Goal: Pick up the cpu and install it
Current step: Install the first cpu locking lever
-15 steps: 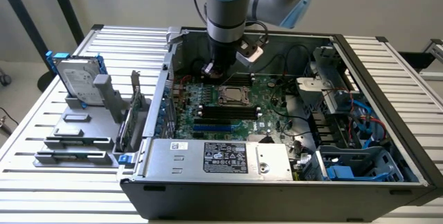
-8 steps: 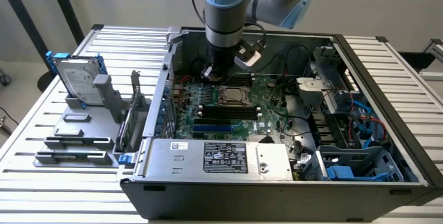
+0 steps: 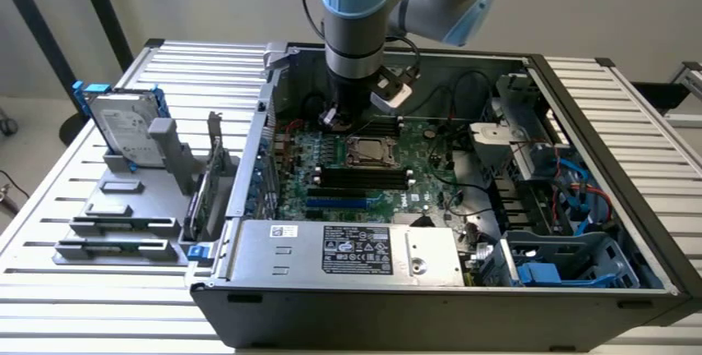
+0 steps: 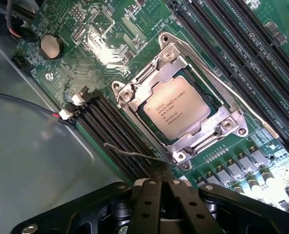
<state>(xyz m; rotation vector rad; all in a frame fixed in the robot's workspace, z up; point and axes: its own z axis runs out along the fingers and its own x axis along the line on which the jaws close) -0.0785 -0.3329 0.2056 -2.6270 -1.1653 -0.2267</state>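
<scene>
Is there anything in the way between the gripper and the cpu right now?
A thin metal lever and the bracket's edge. The cpu already sits in its socket on the motherboard, framed by the metal bracket, top uncovered. The gripper hangs beside it over the board.

Showing faint printed lines on the cpu (image 4: pixel 177 108) lid, too small for reading; carrying unreadable certification marks, a black label (image 3: pixel 357 251) on the power supply (image 3: pixel 329 248).
</scene>
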